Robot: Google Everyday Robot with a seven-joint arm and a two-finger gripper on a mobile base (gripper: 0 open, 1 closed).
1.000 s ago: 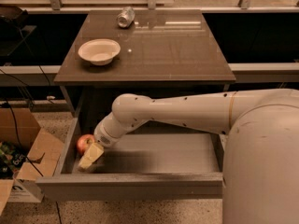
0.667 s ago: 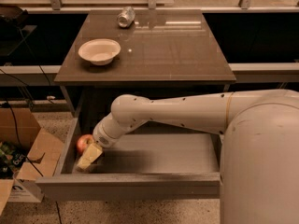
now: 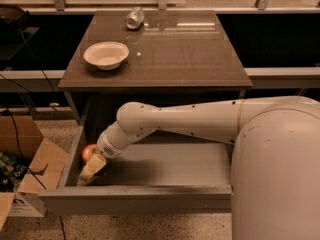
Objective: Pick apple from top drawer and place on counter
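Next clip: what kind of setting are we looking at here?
Probably a robot lab or office test area: a lone counter with an open top drawer, a cardboard box and loose cables at the side. The gripper is in the drawer beside the apple.

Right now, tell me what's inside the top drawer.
In the top drawer: the apple at the left end, the gripper beside it. The arm covers part of the floor.

Lab-like room: speckled floor (image 3: 150,227), cardboard box (image 3: 44,165), cables (image 3: 16,134); jaws in top drawer (image 3: 135,201)
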